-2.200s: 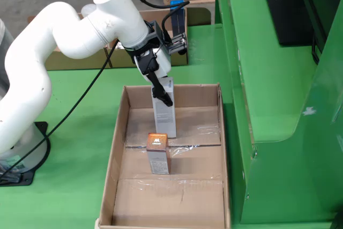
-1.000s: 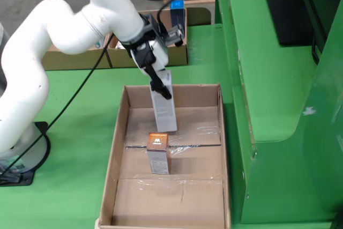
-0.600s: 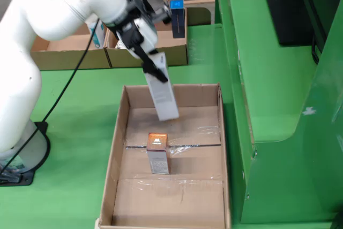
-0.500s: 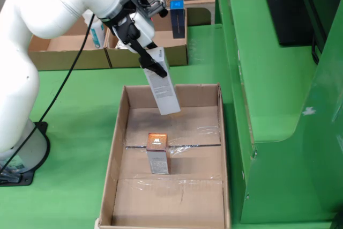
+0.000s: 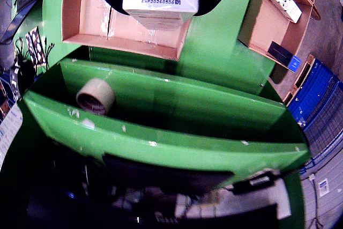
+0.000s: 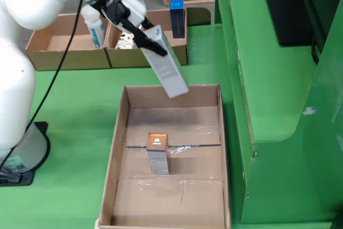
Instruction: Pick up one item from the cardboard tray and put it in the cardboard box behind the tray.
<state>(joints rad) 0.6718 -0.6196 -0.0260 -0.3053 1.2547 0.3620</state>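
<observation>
long grey-white carton (image 6: 167, 68), tilted, gripped

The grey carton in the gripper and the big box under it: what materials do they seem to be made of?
The grey carton looks like thin printed paperboard with a smooth, slightly glossy finish: sharp folded edges, even grey faces. The big box looks like plain brown corrugated cardboard, matte, with upright folded walls and shiny clear tape strips across its floor. The gripper holds the carton tilted above the box's far end.
</observation>
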